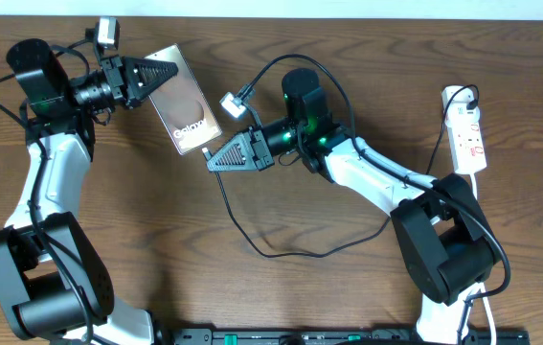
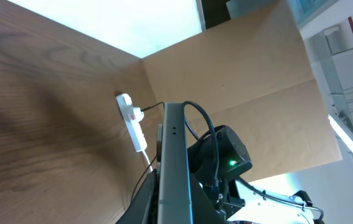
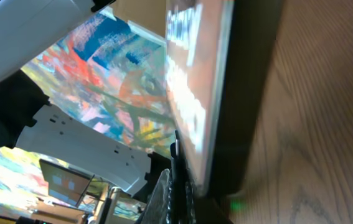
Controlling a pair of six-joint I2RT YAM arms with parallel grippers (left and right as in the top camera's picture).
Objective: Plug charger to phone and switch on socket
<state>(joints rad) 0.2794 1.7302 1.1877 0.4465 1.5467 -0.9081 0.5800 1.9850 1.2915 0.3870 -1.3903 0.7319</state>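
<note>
**Phone held over wooden tabletop**

The phone, upper middle of the frame, is clamped by the left gripper. The charger is pinched in the closed right gripper. The socket is laid at the right edge, near a cardboard wall.

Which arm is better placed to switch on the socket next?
Right. The socket lies on its side of the table, near its base; the left gripper is across the table, shut on the phone.
</note>
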